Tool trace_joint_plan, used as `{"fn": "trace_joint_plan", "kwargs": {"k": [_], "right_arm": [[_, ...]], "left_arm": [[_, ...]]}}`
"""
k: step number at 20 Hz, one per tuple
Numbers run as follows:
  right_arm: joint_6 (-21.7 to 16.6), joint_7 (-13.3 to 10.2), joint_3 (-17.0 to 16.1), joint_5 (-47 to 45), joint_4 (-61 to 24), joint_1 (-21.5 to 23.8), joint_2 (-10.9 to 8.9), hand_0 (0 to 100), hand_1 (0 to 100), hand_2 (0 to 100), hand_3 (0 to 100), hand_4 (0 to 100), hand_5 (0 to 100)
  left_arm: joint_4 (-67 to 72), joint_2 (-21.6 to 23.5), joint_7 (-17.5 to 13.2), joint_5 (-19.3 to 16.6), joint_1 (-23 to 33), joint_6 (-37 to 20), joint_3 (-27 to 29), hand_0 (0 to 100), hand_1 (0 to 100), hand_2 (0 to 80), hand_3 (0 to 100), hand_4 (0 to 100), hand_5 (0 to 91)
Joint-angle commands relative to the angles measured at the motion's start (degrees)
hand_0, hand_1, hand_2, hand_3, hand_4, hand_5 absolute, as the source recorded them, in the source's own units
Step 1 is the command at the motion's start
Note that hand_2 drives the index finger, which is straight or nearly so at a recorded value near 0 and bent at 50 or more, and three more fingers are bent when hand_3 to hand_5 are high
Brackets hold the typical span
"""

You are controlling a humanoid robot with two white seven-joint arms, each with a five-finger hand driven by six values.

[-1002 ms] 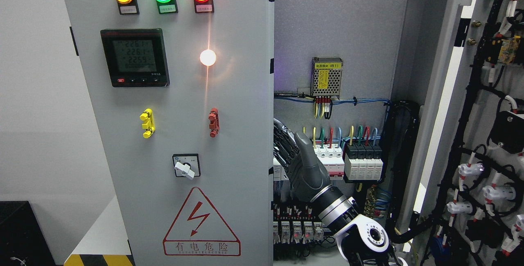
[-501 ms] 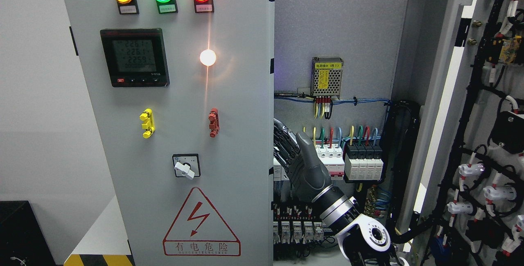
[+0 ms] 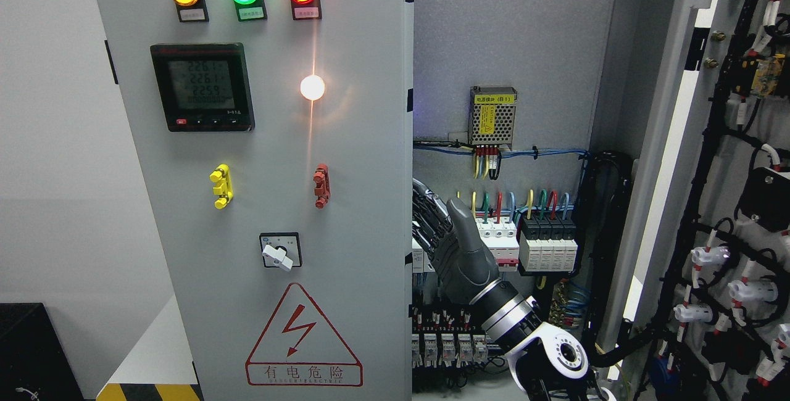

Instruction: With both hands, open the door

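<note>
Black box [image 3: 28,351] at lower left; yellow-black striped floor marking [image 3: 148,392] beside it.

One head view only, looking level and straight on at an electrical cabinet from close by. The slightly open left door [image 3: 259,173] fills the frame's left and centre; the open interior [image 3: 512,142] takes the right, with what seems the swung-out right door [image 3: 740,203] at the far right edge.

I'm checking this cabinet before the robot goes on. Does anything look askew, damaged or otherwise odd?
Nothing looks damaged. The rotary switch on the left door has its white knob turned off vertical, which may just be its setting. The right hand has its fingers behind that door's inner edge. The right door already stands wide open, wiring exposed.
</note>
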Motion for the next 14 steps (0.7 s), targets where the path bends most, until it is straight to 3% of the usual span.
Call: {"fn": "trace_joint_plan", "kwargs": {"k": [1,14], "right_arm": [[-0.02,0.46,0.76,-0.29,0.12,0.05,-0.05,19,0,0,0,0,0],[-0.10,1.69,0.67,-0.37,0.12,-0.39,-0.05,19,0,0,0,0,0]], "left_arm": [[0.00,0.00,-0.04,0.00,-0.18,-0.05,0.00,0,0,0.0,0,0,0.0],[0.00,0.00,-0.04,0.00,-0.18,-0.05,0.00,0,0,0.0,0,0,0.0]]}}
